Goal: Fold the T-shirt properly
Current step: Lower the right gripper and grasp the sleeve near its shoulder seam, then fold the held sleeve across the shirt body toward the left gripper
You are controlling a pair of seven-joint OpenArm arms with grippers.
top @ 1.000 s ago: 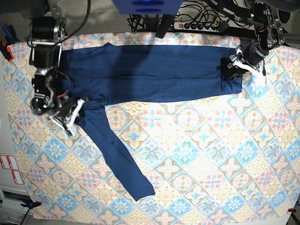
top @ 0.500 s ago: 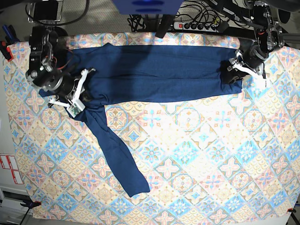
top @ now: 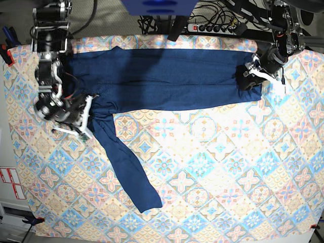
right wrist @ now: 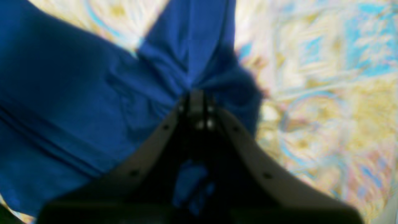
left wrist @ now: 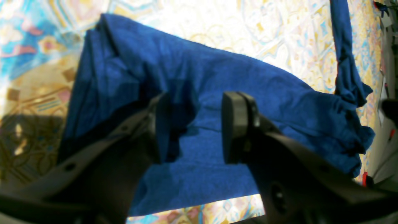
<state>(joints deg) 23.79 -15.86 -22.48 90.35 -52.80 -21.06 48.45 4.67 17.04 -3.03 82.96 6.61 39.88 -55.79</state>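
Observation:
The dark navy T-shirt (top: 167, 78) lies spread along the far side of the table, with one long sleeve (top: 126, 167) trailing toward the front. My right gripper (top: 85, 117) is at the shirt's left end, where that sleeve joins the body. In the right wrist view it (right wrist: 193, 95) is shut on the cloth (right wrist: 62, 77), which puckers at its tips. My left gripper (top: 249, 76) hovers over the shirt's right end. Its fingers (left wrist: 236, 124) stand apart above the wrinkled fabric (left wrist: 217, 77), and no cloth is pinched between them.
The pastel tile-patterned tablecloth (top: 212, 167) covers the whole table. A power strip (top: 212, 28) and cables lie behind the far edge. A red clamp (top: 5, 50) sits at the left edge. A blue object (top: 159, 6) hangs over the back.
My right gripper rose toward the shirt's body with the cloth, then came back down and leftward. The sleeve's end slid slightly left. The left gripper hardly moved.

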